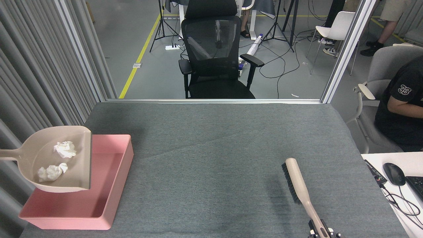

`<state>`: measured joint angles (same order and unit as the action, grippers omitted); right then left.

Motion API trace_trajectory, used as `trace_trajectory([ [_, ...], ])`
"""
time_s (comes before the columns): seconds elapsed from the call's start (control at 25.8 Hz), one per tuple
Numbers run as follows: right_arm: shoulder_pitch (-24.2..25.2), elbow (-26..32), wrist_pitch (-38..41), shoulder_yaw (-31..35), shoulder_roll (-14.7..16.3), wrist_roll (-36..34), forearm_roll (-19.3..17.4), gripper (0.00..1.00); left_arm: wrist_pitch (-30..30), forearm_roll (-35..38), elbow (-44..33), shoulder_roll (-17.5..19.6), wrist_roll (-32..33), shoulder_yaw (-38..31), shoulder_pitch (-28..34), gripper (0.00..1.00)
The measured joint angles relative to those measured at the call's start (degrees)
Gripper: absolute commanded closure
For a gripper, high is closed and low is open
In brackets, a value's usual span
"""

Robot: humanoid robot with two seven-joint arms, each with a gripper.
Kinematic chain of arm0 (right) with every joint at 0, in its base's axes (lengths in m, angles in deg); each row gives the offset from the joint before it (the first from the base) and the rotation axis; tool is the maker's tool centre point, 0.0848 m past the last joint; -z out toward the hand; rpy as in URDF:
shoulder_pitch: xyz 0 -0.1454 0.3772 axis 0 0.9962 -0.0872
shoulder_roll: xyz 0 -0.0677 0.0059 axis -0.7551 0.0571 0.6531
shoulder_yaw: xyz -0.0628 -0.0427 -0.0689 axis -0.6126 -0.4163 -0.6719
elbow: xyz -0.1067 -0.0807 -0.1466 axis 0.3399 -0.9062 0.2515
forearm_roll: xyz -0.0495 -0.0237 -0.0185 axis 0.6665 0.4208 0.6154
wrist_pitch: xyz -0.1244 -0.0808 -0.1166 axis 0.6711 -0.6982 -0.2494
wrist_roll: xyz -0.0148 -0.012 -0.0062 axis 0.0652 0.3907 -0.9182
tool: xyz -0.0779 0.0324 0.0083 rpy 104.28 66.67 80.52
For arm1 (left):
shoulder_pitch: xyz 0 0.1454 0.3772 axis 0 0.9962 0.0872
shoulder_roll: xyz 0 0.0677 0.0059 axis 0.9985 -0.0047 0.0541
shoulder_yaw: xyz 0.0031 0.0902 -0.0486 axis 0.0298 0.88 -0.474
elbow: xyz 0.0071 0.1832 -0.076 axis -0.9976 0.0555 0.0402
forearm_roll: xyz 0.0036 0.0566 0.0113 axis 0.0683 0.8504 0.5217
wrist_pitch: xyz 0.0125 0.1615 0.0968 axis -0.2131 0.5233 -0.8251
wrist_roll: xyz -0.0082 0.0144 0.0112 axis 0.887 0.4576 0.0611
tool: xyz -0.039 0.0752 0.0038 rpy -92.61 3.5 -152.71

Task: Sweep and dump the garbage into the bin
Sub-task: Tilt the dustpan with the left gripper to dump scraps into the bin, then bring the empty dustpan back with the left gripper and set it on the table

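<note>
Black metal at the bottom right edge is the right gripper (319, 230), clamped on the brush (297, 185) handle. The left gripper is out of frame. At lower left, the dustpan (56, 162) hangs level over the pink bin (109, 185), keeping both tissue wads (64, 148) aboard until tipped.

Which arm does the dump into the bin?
Left. The dustpan, with both wads inside, hangs over the pink bin on the left; the right gripper holds the brush.
</note>
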<state>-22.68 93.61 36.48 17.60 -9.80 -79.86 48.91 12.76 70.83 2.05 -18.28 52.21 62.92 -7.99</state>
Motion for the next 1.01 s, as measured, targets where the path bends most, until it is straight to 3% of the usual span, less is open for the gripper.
trace_trajectory([
  [0.16,0.19,0.0,0.04,0.0,0.01,0.0,0.0,0.95,-4.55,1.01,5.66,3.33,-0.22,0.09,-0.55,0.85],
  [0.31,0.11,0.0,0.44,0.01,0.06,-0.01,0.0,0.95,-7.96,6.25,8.37,4.33,-0.49,0.24,-2.24,0.85],
  [1.01,0.02,0.0,0.98,0.16,-0.2,-0.28,-0.09,0.95,-11.91,34.75,8.98,-1.56,-2.81,-0.53,-13.46,0.85],
])
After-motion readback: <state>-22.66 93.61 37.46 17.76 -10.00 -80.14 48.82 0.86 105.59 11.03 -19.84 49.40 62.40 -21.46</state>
